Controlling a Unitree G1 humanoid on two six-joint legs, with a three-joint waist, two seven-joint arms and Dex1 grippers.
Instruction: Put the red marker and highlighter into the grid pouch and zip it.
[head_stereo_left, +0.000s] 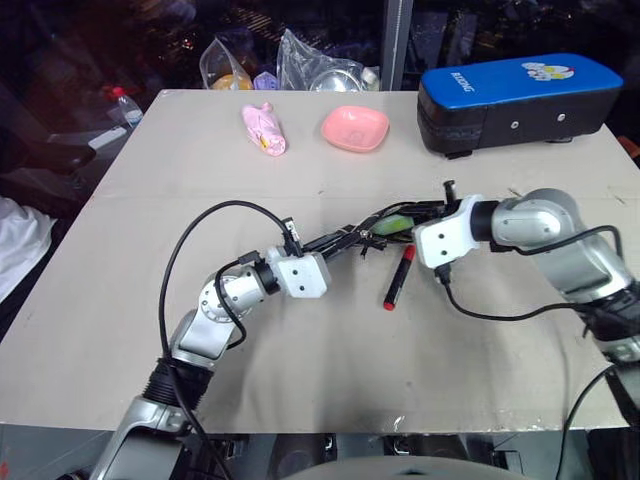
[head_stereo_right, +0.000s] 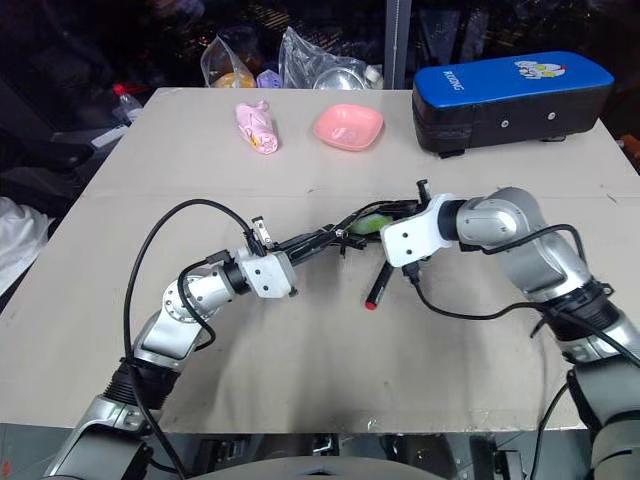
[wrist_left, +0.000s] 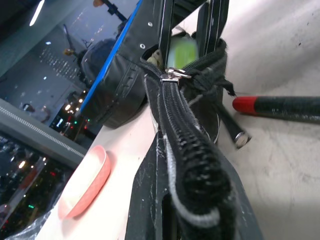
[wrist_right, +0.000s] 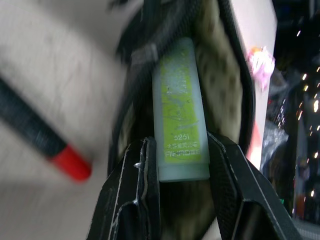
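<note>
While the highlighter (wrist_right: 180, 130) sat clamped by its narrow edges between the right gripper's (wrist_right: 182, 165) two black fingers, its far end was already poking into the open mouth of the grid pouch (wrist_left: 197, 165), against the khaki lining. It looked like a light, rigid plastic bar with a smooth, probably slippery shell, so the hold on its narrow edges near the tail might let it twist.

The pouch was soft fabric and would sag or fold if unsupported. The left gripper (head_stereo_left: 340, 240) was closed on one end of it, holding it up off the counter (head_stereo_left: 300, 380) with the zipper line running away toward the zipper pull (wrist_left: 172, 75) near the open end. That small metal tab looked like the only firm place to take for zipping.

The red marker (head_stereo_left: 398, 277) lay loose on the counter just beside the pouch, below the right gripper. It appeared slim, stiff and round, likely to roll, and was best pinched at its black middle.
</note>
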